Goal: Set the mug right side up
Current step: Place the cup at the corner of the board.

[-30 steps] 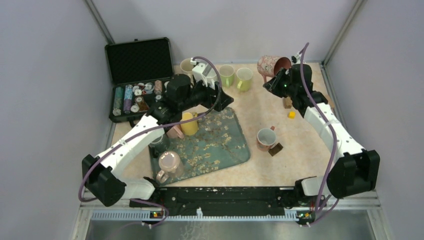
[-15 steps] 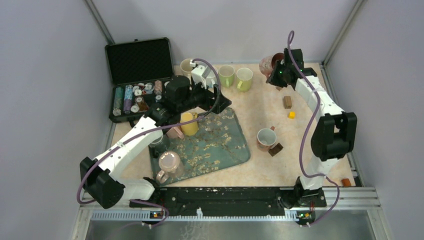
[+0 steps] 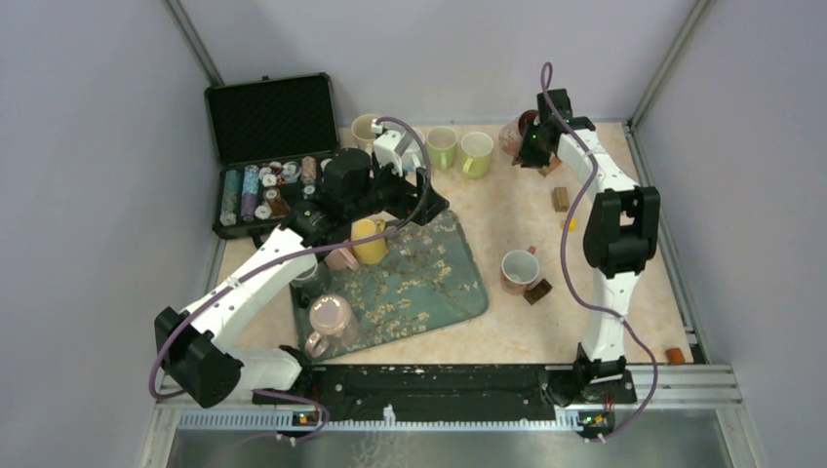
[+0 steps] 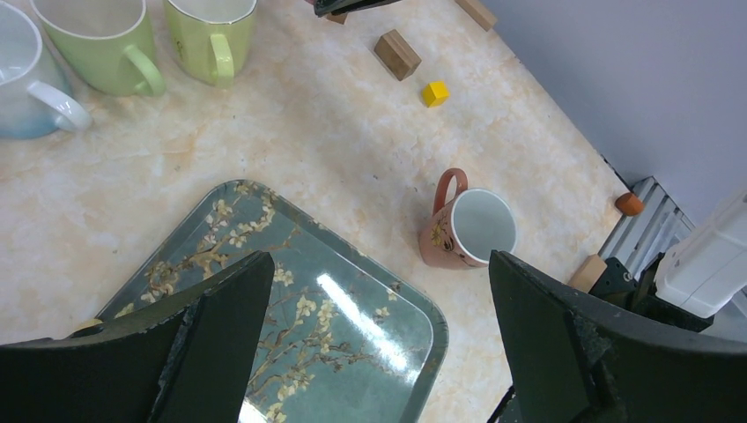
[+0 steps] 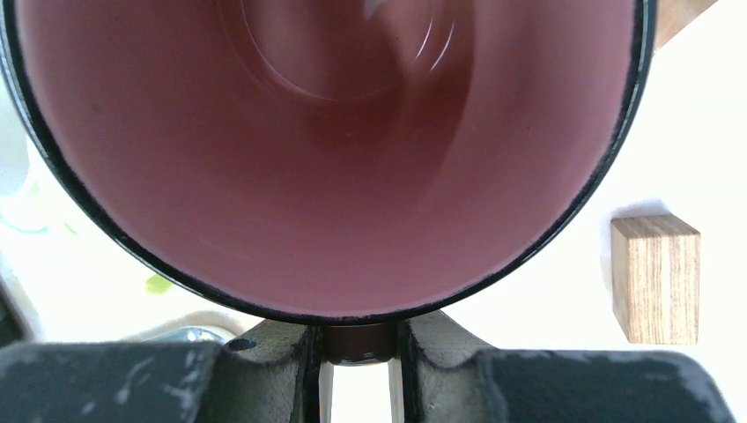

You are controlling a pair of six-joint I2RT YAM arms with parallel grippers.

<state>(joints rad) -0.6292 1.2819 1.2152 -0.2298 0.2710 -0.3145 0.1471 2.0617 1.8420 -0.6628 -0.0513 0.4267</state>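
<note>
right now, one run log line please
right gripper: shut on pink mug handle | left gripper: open above tray | mug: mouth roughly up

Mug (image 5: 335, 176) maroon inside, teal tray (image 4: 352, 335) with cream blossom branches, yellow cube (image 4: 434, 92)

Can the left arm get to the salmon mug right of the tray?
Probably yes. The left gripper hangs open and empty over the tray; the salmon mug stands upright just off its edge, nothing between them.

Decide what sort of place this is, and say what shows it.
Probably a robot lab test cell: a left arm and right arm bolted along the table edge, plain grey walls boxing it in, and green mugs and a chip case as props.
</note>
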